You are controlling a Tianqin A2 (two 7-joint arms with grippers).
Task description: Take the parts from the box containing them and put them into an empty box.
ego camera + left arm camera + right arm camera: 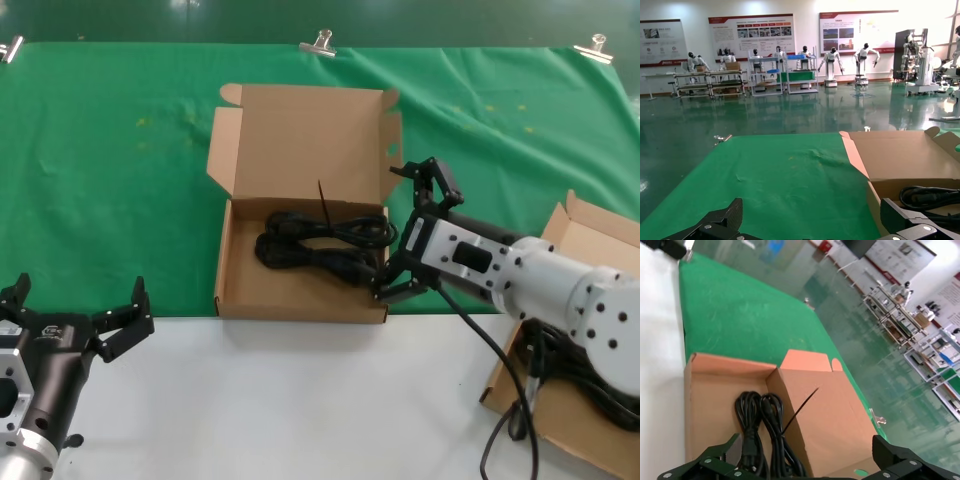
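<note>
Head view: left gripper (78, 318) parked low, spread and empty, right gripper (410, 232) wide open, empty, at middle box (232, 268) right wall beside cords (322, 243) lying inside; back away right from bundle, avoid wall, then far lid

Robotics lab or exhibition hall, seen from my wrists. Row of white humanoid robots (830, 59) on stands along far wall. Display posters (751, 32) above them. Metal shelving racks (710, 82) nearby. Glossy green floor (790, 112) stretches across open hall. My bench: green cloth (120, 150) clipped down, white tabletop (300, 400) in front.
</note>
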